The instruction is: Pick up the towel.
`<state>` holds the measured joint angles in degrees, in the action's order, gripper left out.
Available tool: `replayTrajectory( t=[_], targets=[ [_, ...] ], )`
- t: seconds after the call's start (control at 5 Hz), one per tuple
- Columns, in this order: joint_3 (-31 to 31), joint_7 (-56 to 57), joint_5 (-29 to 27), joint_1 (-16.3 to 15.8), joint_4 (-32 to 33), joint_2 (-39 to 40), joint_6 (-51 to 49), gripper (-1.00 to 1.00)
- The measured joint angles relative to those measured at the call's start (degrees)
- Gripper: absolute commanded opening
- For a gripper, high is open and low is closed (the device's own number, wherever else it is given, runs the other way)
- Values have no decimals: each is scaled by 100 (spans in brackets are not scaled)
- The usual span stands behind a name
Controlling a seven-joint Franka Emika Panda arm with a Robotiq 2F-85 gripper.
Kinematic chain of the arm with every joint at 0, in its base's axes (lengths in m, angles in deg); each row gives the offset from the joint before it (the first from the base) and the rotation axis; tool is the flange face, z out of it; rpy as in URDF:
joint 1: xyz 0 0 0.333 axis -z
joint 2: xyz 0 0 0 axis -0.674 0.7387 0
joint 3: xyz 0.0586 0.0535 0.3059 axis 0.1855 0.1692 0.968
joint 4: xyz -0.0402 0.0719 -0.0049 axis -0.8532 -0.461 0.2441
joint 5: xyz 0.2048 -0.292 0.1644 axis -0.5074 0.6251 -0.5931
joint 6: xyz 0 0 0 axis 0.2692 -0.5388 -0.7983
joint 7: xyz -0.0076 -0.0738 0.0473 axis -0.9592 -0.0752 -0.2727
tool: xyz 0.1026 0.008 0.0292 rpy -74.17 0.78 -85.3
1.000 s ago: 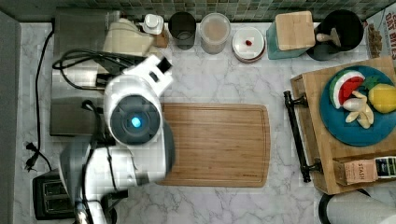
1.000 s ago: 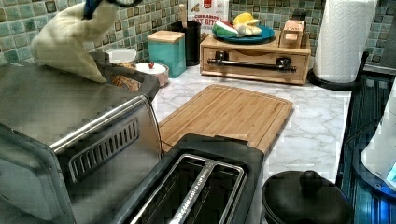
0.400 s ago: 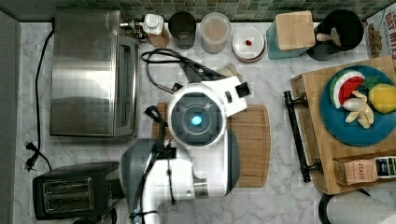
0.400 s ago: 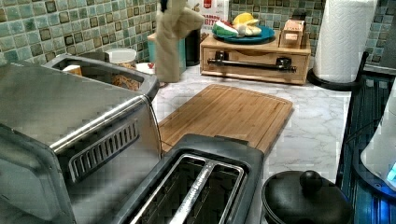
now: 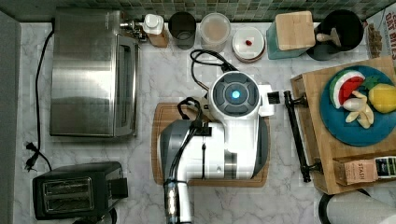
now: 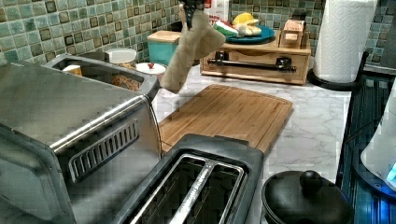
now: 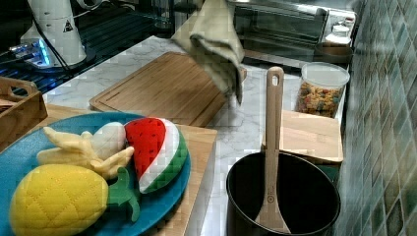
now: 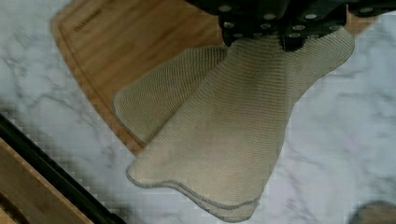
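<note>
Already the towel (image 8: 233, 130) hangs clear in the air above the cutting board's (image 6: 224, 112) edge and the marble counter (image 8: 336, 140) — pinched at its top by the gripper (image 8: 261, 35), folds dangling freely — so the pick-up looks essentially done

A rectangular bamboo cutting board (image 6: 229, 112) lay flat on the white marble counter (image 5: 168, 70), approx. mid-counter. In the top view, a stainless steel toaster oven (image 5: 93, 72) stood at the top view's left w/ a black two-slot toaster (image 5: 77, 189) below it. A wooden tray w/ black handle (image 5: 327, 140) at the top view's right carried a blue plate (image 5: 348, 130) of plush fruit, incl. a watermelon slice (image 7: 157, 150) & yellow pineapple (image 7: 56, 199). A white paper-towel roll (image 6: 343, 39) stood upright beside the tray.
</note>
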<state>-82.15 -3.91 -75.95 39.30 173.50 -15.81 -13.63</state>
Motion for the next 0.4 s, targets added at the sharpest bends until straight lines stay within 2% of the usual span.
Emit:
replayTrajectory(
  t=[0.4],
  targets=[
    [-73,-1,26,61,90,316,-60,-100]
  ],
)
